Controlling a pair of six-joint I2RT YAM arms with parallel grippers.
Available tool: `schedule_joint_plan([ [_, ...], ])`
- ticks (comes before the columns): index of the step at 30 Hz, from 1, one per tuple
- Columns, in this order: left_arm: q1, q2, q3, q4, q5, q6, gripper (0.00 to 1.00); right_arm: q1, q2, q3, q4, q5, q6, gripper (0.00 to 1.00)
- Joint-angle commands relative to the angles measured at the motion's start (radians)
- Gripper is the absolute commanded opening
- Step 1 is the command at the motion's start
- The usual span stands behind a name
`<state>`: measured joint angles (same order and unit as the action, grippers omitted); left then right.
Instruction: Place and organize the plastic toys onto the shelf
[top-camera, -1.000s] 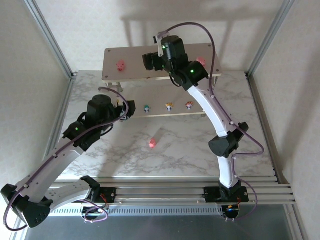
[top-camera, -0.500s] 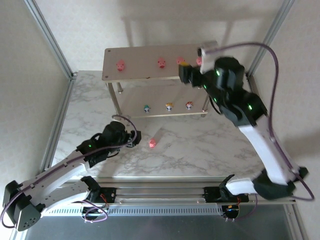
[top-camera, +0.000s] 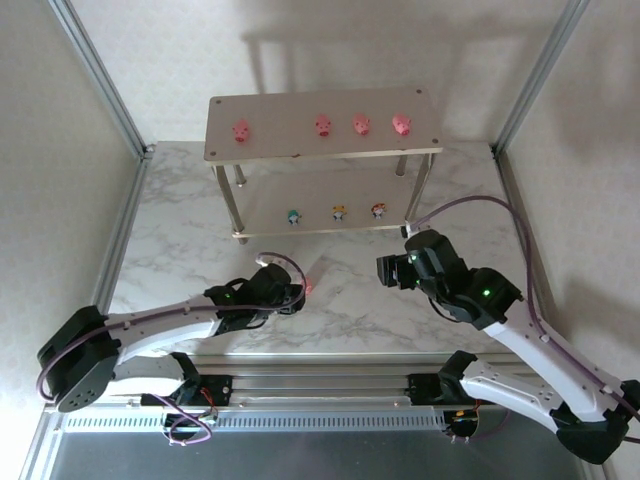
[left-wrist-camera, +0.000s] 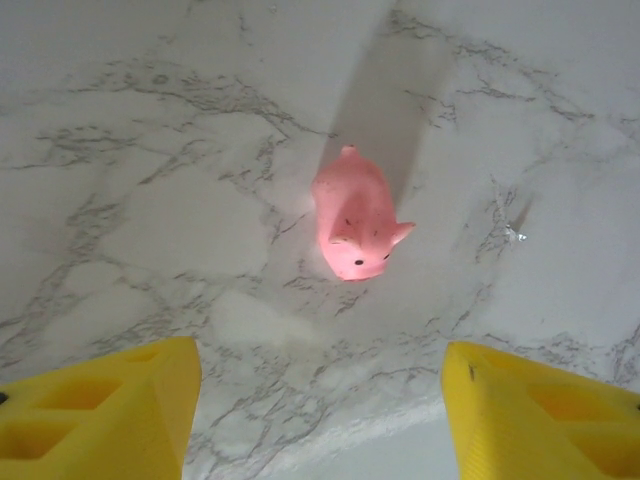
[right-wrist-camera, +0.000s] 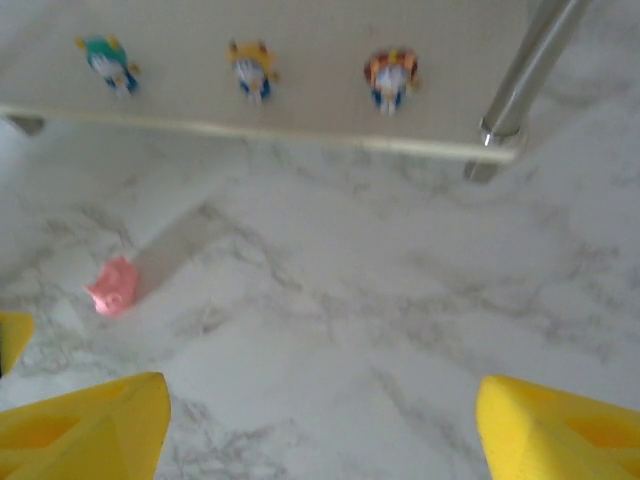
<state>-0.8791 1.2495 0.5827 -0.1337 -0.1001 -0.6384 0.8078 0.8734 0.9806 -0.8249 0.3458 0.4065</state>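
Note:
Several pink pig toys (top-camera: 323, 125) stand in a row on the top board of the shelf (top-camera: 270, 143). Its lower board (right-wrist-camera: 300, 110) carries a teal figurine (right-wrist-camera: 108, 58), a yellow one (right-wrist-camera: 250, 68) and a red one (right-wrist-camera: 390, 75). One pink pig (left-wrist-camera: 355, 215) lies loose on the marble table (top-camera: 200, 250). My left gripper (left-wrist-camera: 320, 420) is open, just short of this pig, with nothing between its yellow fingers (left-wrist-camera: 100, 410). In the top view the left gripper (top-camera: 295, 295) sits right beside the pig (top-camera: 308, 286). My right gripper (right-wrist-camera: 320, 430) is open and empty over bare table, right of the pig (right-wrist-camera: 113, 285).
A silver shelf leg (right-wrist-camera: 520, 70) stands ahead and to the right of the right gripper (top-camera: 387, 270). Metal frame posts (top-camera: 110, 90) and walls close in the table on both sides. Bare marble lies between the two grippers.
The right arm has drawn back from the shelf's top board down to the table's near right. The left arm has swung from the lower board over to the loose pig.

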Motion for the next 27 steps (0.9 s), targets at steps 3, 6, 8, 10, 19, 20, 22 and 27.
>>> schedule_joint_plan([
  [3,-0.026,0.104,0.051,0.073,-0.051,-0.023,0.64,0.008,0.009,-0.072,0.008,-0.049,0.083,0.81],
  [6,-0.032,0.176,0.106,0.057,-0.068,-0.002,0.65,0.007,0.008,-0.095,0.021,-0.058,0.085,0.82],
  [8,-0.032,0.216,0.140,0.040,-0.081,0.014,0.65,0.008,0.007,-0.103,0.029,-0.059,0.082,0.82],
  [10,-0.031,0.252,0.167,0.031,-0.090,0.031,0.65,0.008,0.003,-0.106,0.029,-0.059,0.077,0.83],
  [19,-0.028,0.379,0.232,0.017,-0.092,0.051,0.66,0.003,-0.010,-0.112,0.034,-0.048,0.060,0.84],
  [20,-0.027,0.388,0.235,0.018,-0.090,0.051,0.66,0.002,-0.013,-0.114,0.034,-0.047,0.059,0.84],
  [22,-0.027,0.409,0.247,0.016,-0.087,0.057,0.65,-0.001,-0.018,-0.115,0.033,-0.044,0.057,0.84],
  [27,-0.026,0.435,0.277,0.009,-0.100,0.072,0.61,-0.011,-0.028,-0.121,0.033,-0.037,0.052,0.84],
])
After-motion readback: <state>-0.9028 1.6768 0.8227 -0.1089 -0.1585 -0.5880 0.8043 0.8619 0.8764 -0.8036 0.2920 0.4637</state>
